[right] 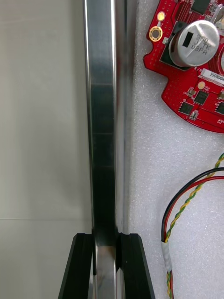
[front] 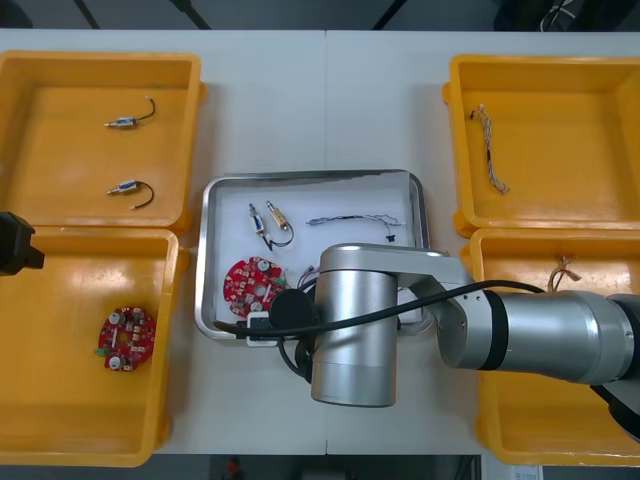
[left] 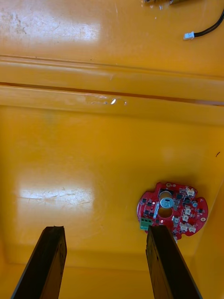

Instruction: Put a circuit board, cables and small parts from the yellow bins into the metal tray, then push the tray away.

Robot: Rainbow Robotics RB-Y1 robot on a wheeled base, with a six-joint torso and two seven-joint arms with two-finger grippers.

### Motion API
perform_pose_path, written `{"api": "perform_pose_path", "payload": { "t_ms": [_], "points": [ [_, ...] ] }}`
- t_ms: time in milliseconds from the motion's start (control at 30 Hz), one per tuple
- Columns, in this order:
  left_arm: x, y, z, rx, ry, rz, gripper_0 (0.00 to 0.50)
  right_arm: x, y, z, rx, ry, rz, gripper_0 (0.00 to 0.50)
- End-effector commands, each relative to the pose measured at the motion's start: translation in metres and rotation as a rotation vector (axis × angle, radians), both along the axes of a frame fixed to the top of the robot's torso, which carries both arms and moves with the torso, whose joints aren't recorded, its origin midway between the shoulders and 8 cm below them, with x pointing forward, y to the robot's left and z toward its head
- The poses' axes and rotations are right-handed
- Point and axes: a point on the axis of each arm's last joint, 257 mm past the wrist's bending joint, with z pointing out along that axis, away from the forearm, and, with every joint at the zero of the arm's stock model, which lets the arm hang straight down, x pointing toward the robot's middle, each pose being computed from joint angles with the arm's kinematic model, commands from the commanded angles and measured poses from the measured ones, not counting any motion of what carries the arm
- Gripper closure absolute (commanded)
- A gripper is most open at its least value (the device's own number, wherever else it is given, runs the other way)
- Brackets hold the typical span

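With right gripper [right: 106,237] pinching the near rim of the metal tray [right: 102,117] and left gripper [left: 106,230] spread left of the tray, risks slipping off the rim or skewing the tray, circuit board [front: 252,280] inside, into a yellow bin [front: 458,140].

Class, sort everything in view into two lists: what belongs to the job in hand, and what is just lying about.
In the job: metal tray; right gripper, shut on its near rim; circuit board, small metal parts and red and yellow cable inside.
Lying about: spare circuit board near the open left gripper; two small metal parts, far-left bin; twisted cable, far-right bin.
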Motion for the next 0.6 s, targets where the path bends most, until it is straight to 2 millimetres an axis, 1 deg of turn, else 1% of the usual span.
{"api": "perform_pose_path", "payload": {
  "t_ms": [33, 67, 200, 333, 467, 500, 600],
  "points": [
    [0.004, 0.007, 0.015, 0.072, -0.026, -0.068, 0.000, 0.030, -0.005, 0.027, -0.014, -0.094, 0.030, 0.500],
    [0.004, 0.007, 0.015, 0.072, -0.026, -0.068, 0.000, 0.037, -0.008, 0.032, -0.016, -0.112, 0.028, 0.500],
    [0.004, 0.007, 0.015, 0.072, -0.026, -0.068, 0.000, 0.055, -0.011, 0.048, -0.017, -0.157, 0.032, 0.500],
    [0.004, 0.007, 0.015, 0.072, -0.026, -0.068, 0.000, 0.072, -0.011, 0.059, -0.025, -0.190, 0.030, 0.500],
    [0.004, 0.007, 0.015, 0.072, -0.026, -0.068, 0.000, 0.095, -0.011, 0.072, -0.037, -0.232, 0.023, 0.500],
    [0.004, 0.007, 0.015, 0.072, -0.026, -0.068, 0.000, 0.103, -0.012, 0.078, -0.044, -0.248, 0.023, 0.500],
    [0.004, 0.007, 0.015, 0.072, -0.026, -0.068, 0.000, 0.119, -0.010, 0.091, -0.081, -0.285, 0.065, 0.500]
  ]
}}
